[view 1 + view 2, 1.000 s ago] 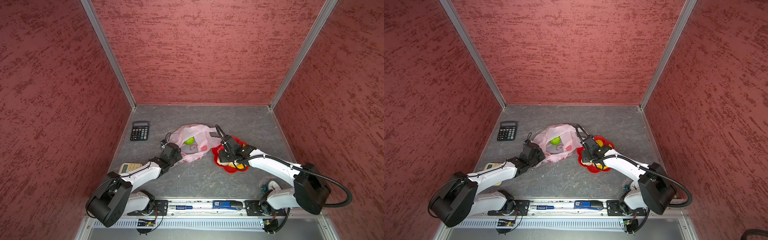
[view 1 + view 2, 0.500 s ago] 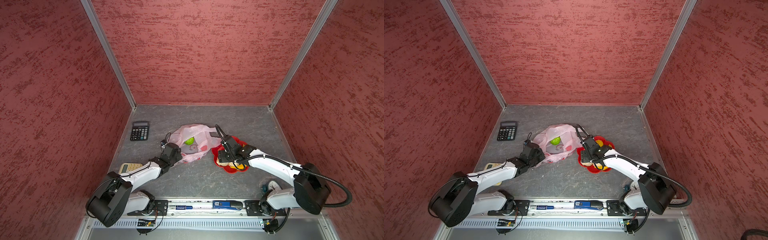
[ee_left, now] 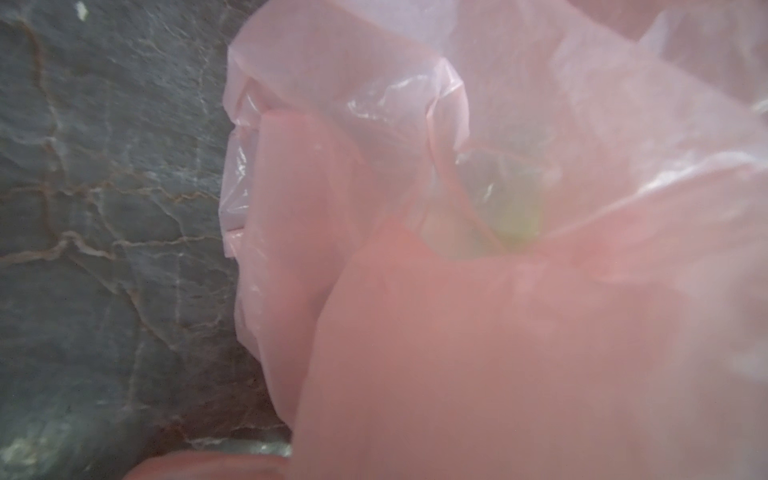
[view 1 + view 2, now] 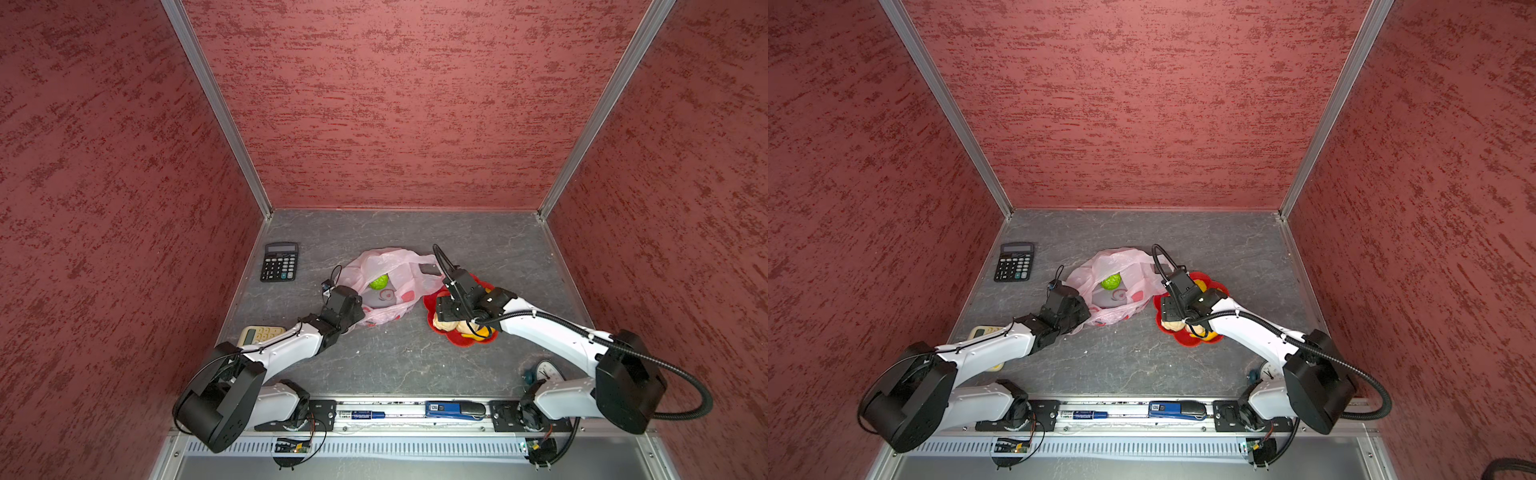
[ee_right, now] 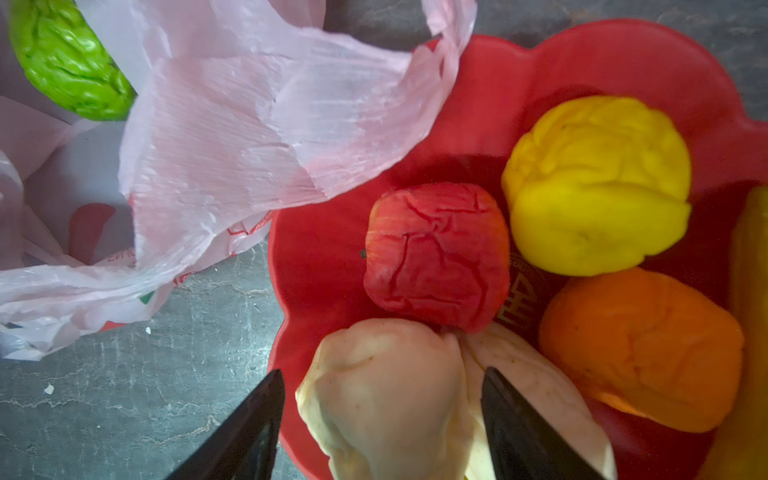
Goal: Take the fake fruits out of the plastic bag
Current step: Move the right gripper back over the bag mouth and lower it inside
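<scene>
The pale-pink plastic bag (image 4: pixel 390 266) lies mid-table, and a bumpy green ball (image 4: pixel 378 282) shows in its open mouth. My left gripper (image 4: pixel 357 309) is at the bag's near-left edge, shut on the plastic. Bag film (image 3: pixel 498 291) covers the left wrist view and hides the jaws. The right gripper (image 5: pixel 382 371) hangs open over the red dish (image 5: pixel 623 45), its fingers either side of a cream fruit (image 5: pixel 386 415) without squeezing it. Also in the dish are a second cream fruit (image 5: pixel 536 390), a red one (image 5: pixel 436 257), a yellow one (image 5: pixel 594 183), an orange (image 5: pixel 640 349) and a banana's edge (image 5: pixel 752 291).
A black calculator (image 4: pixel 279 262) lies at the far left of the grey table. A beige one (image 4: pixel 259 333) sits under the left arm. A small clock (image 4: pixel 544 370) stands by the right arm's base. Red walls close in three sides.
The right gripper's jaws have spread a little wider over the dish. Both arms, the bag and the green ball stay where they were.
</scene>
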